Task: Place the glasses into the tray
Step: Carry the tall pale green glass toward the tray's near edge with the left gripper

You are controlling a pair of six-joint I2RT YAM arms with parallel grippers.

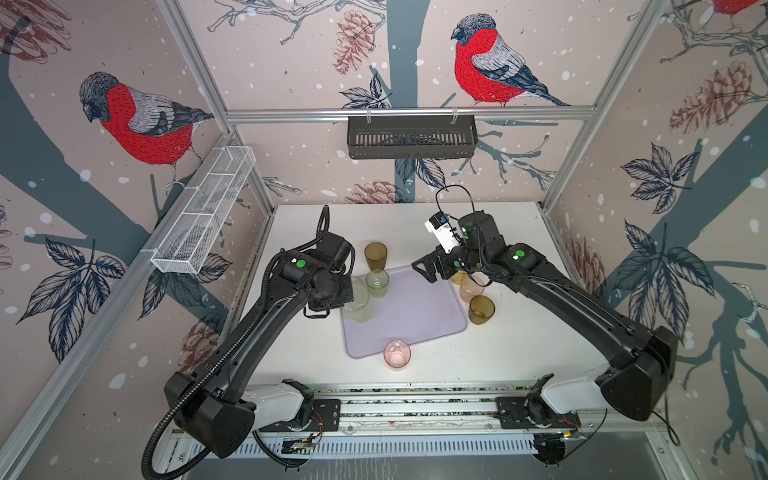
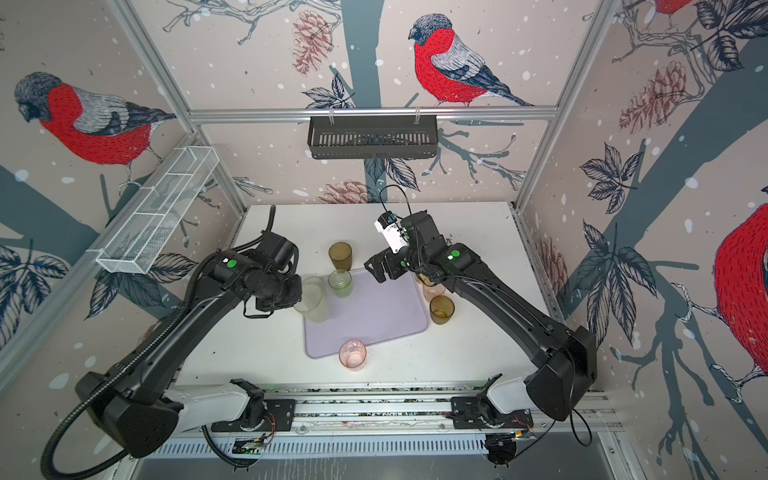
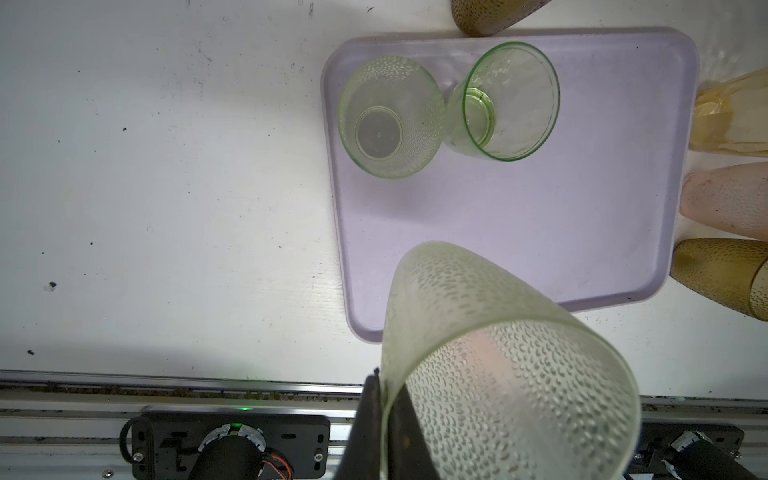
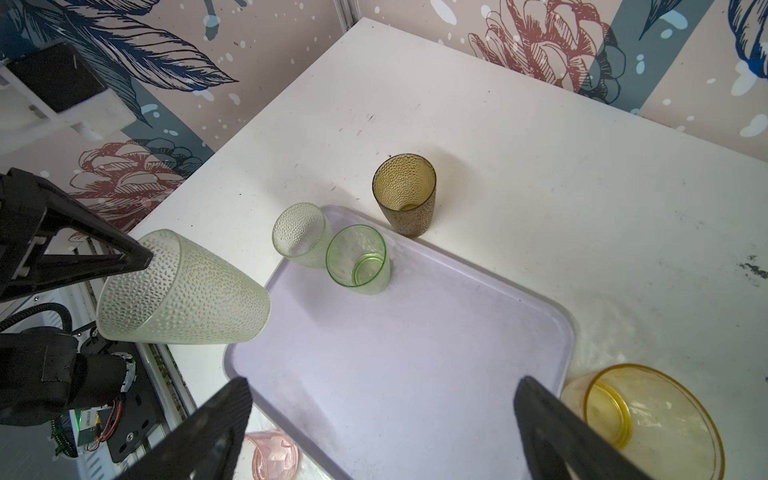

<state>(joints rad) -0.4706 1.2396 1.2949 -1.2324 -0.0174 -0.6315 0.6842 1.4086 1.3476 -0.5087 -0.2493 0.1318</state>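
1. Glasses [image 2: 340, 282]: eight are counted across the views. By colour there are two pale green, one brighter green, two brown, one amber-yellow, one peach and one pink.
2. Tray [image 1: 415, 316]: one is counted. It is lavender and lies flat on the white table [image 1: 498, 357] between the two arms.
3. On the tray: two glasses are counted. A pale green glass [image 3: 390, 118] and the brighter green glass [image 3: 503, 102] stand upright in the far left corner, just beside each other. Whether they touch cannot be told.
4. Off the surface: one glass is counted. The held glass [image 4: 183, 291], the other pale green one, is carried tilted over the tray's left rim. Its mouth is turned toward the left arm and its base toward the tray.
5. Left gripper [image 3: 384, 386]: it is clenched on the rim of the held glass, with one finger inside the mouth and one outside.
6. Right gripper [image 4: 382, 386]: the jaws are spread wide with nothing between them. It is seen above the tray's far right corner.
7. On the table, off the tray: five glasses are counted.
   - One dark brown glass [image 4: 405, 193] stands upright just beside the tray's far rim.
   - Three are lined up along the tray's right rim, from far to near: the amber-yellow glass [image 3: 731, 116], the peach glass [image 1: 471, 289] and the second brown glass [image 1: 481, 309]. In both top views the amber-yellow one is largely hidden by the right gripper.
   - One pink glass [image 1: 397, 353] stands upright just beside the tray's near rim.
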